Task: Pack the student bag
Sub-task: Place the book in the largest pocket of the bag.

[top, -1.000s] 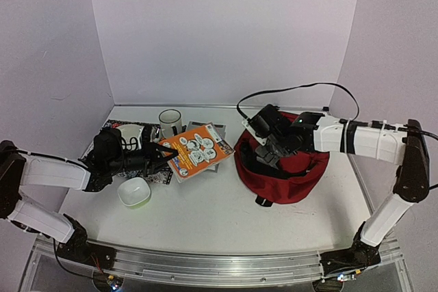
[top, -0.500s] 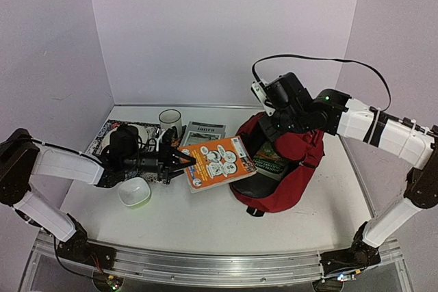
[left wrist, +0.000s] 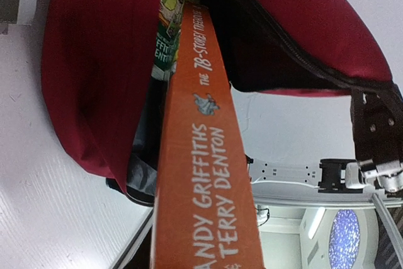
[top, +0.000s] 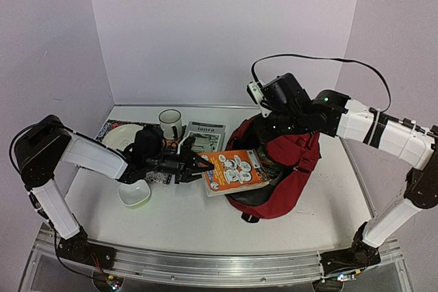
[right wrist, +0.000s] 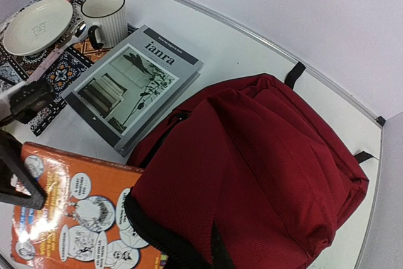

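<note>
Top view sits high behind the near edge of the table [top: 205, 223], facing down across it; left wrist view very near, looking along the book [left wrist: 201, 174] spine into the bag [left wrist: 94, 61]; right wrist view close above the bag, looking down; all three share bag and book.

Dark red student bag [top: 291, 169]: big, soft cloth, black straps, black zipper. Sits on right half of counter [top: 205, 217], standing tall, top lifted up. Mouth wide open, facing left. In mouth: orange book [top: 236, 172] half in, green book [left wrist: 165, 42] deeper inside.
</note>
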### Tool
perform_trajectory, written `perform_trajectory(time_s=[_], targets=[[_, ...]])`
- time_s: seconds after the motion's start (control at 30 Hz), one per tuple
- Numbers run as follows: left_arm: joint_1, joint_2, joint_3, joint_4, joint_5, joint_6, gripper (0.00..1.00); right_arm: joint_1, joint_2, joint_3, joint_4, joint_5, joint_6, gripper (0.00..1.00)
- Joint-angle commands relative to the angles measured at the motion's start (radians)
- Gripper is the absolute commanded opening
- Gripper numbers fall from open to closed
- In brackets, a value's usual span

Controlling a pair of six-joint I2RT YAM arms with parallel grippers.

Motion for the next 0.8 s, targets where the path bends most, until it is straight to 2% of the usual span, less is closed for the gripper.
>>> perform_trajectory(time_s=[0.0, 0.33, 0.53, 0.77], targets=[[-0.004, 0.025, 0.099, 0.113, -0.064, -0.052, 0.00, 0.041, -0.018, 0.031, 0.084, -0.022, 0.045, 0.00], [-0.028, 0.119, 0.247, 0.117, -0.157, -0.071, 0.00, 0.195, -0.034, 0.015, 0.093, 0.093, 0.130, 0.00], [-0.070, 0.138, 0.215, 0.126, -0.256, -0.082, 0.00, 0.270, 0.002, 0.030, 0.093, 0.173, 0.194, 0.00], [-0.145, 0.149, 0.193, 0.140, -0.404, -0.077, 0.00, 0.289, 0.073, 0.065, 0.121, 0.205, 0.198, 0.00]])
